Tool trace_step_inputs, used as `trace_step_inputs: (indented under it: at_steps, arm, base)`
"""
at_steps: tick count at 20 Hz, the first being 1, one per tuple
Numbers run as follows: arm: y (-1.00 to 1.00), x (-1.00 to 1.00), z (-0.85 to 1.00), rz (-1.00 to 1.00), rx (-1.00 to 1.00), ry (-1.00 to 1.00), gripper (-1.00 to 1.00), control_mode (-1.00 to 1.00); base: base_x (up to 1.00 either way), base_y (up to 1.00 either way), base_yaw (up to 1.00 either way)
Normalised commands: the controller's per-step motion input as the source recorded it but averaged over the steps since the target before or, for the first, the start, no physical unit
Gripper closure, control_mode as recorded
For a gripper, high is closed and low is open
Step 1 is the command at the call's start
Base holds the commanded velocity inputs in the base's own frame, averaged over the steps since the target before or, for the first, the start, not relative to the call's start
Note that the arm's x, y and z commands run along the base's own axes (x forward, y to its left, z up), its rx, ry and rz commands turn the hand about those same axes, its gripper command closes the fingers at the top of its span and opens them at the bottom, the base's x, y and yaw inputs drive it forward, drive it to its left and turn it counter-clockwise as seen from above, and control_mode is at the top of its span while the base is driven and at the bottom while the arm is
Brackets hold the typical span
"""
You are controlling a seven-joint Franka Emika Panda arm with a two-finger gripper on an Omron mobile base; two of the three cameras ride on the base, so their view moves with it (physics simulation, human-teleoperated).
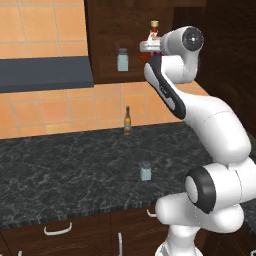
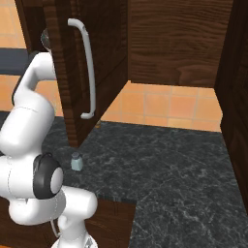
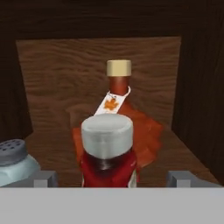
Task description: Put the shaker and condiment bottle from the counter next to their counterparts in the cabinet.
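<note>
In the hand view the gripper [image 3: 111,177] is standing spread wide, its two grey fingertips [image 3: 43,178] showing at the lower left and lower right of the frame with the condiment bottle [image 3: 108,153] sitting upright between them; a clear gap is showing on each side of the bottle, so the tips are not pinching it. Just behind the bottle, toward the middle of the frame, the wide red flask [image 3: 140,127] with its tan stopper and white neck tag is standing on the cabinet [image 3: 87,65] shelf, and the twin shaker [image 3: 13,164] is peeking in at the lower left edge.

The left base view is showing the arm reaching into the cabinet at the upper middle of the frame, the hand hiding most of the condiment bottle; the flask's stopper is poking up above the wrist, with the twin shaker to its left. It is also showing the shaker [image 1: 145,171] standing on the counter [image 1: 60,170] at centre, and a slim dark brown bottle [image 1: 127,121] farther back.

The right base view is showing the cabinet door [image 2: 87,63] blocking the shelf, with the shaker below it at lower left.
</note>
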Motion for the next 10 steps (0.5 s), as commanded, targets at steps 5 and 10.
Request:
trace_step_inputs:
  at_steps: [5, 10]
  arm:
    - [0.00, -0.96, -0.08, -0.01, 0.03, -0.05, -1.00, -1.00]
    - [0.00, -0.99, -0.10, 0.00, 0.06, 0.00, -1.00, -1.00]
  base:
    - [0.00, 0.00, 0.00]
    - [0.00, 0.00, 0.00]
